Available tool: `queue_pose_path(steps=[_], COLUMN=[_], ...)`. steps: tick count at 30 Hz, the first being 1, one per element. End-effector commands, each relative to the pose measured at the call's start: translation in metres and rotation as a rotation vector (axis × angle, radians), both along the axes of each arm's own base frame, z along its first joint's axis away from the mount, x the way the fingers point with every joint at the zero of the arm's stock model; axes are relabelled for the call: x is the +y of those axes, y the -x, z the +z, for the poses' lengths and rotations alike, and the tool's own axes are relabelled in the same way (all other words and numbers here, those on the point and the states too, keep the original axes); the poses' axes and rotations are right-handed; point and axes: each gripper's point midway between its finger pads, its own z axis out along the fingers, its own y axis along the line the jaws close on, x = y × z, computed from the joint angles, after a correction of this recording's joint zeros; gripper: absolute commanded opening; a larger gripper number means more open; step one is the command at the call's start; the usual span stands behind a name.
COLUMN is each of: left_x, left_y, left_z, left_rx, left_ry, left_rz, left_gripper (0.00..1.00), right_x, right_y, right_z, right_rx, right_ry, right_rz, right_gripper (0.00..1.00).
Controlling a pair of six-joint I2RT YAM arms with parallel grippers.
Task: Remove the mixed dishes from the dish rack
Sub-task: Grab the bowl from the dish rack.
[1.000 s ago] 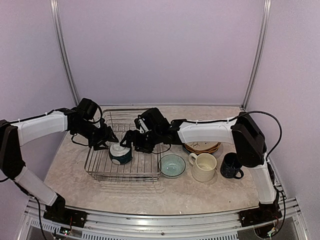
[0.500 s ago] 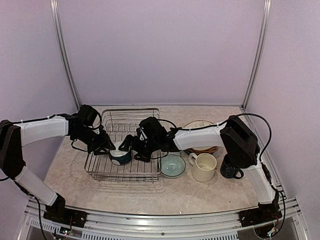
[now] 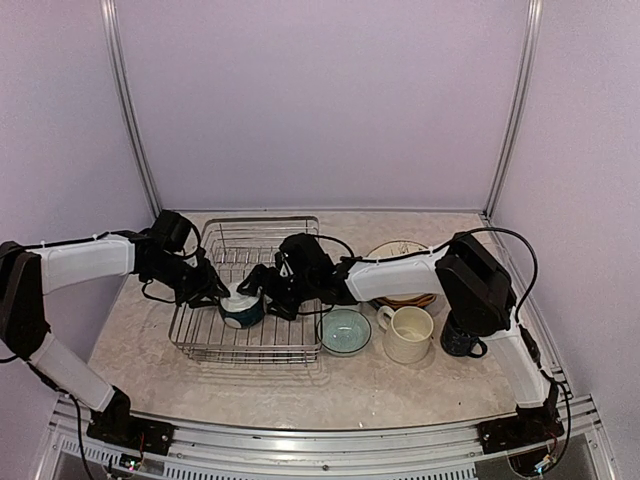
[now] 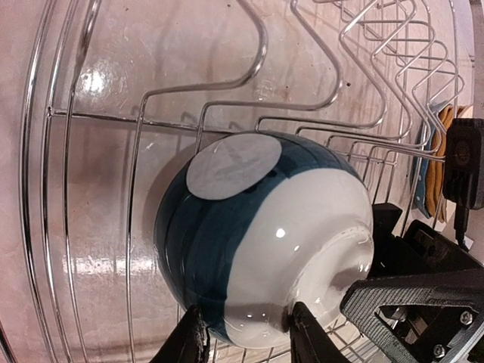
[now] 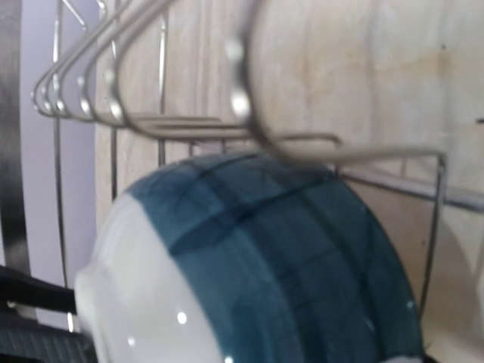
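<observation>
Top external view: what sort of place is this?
Likely a robot lab booth staged as a kitchen counter: bare lilac walls with metal rails, a marble-look tabletop, a wire dish rack.

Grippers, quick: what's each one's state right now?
Left gripper: part open at the teal-and-white bowl, at its outer side.
Right gripper: open, holding nothing, beside the bowl.

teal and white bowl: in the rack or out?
In. Top view: the bowl sits inside the wire sides of the dish rack; left wrist view shows rack wires behind it. Resting or lifted: cannot tell.
</observation>
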Motion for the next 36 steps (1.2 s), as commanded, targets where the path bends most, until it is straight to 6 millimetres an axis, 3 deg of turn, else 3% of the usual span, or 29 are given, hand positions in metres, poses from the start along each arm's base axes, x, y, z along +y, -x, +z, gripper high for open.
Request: queue_pose_path(steps=[1, 13, 18, 25, 31, 36], left_x=[0.013, 0.011, 0.011, 0.012, 0.014, 0.01], left_y=[0.013, 0.01, 0.012, 0.016, 0.019, 0.022], left_z=[-0.026, -0.017, -0.009, -0.004, -0.009, -0.015], left_rx=[0.07, 0.066, 0.055, 0.052, 0.061, 0.076], left_ry=[-0.065, -0.052, -0.056, -0.057, -0.061, -0.047], left_rz=[0.002, -0.007, -0.011, -0.014, -0.012, -0.022], left_gripper=[0.33, 0.35, 0.45, 0.43, 0.39, 0.36], right_x=[0.01, 0.003, -0.001, 0.014, 0.03, 0.036], right_y=[-0.003, 0.019, 0.02, 0.022, 0.016, 0.011], right_z=[0.057, 0.099, 0.111, 0.101, 0.074, 0.082], right_rx=[-0.125, -0.192, -0.219, -0.157, -0.117, -0.143], right_ry=[-0.124, -0.309, -0.38, -0.459, -0.439, -0.503], right_rz=[0.018, 0.076, 0.074, 0.103, 0.126, 0.127], right_gripper=[0.92, 0.79, 0.76, 0.67, 0.64, 0.52])
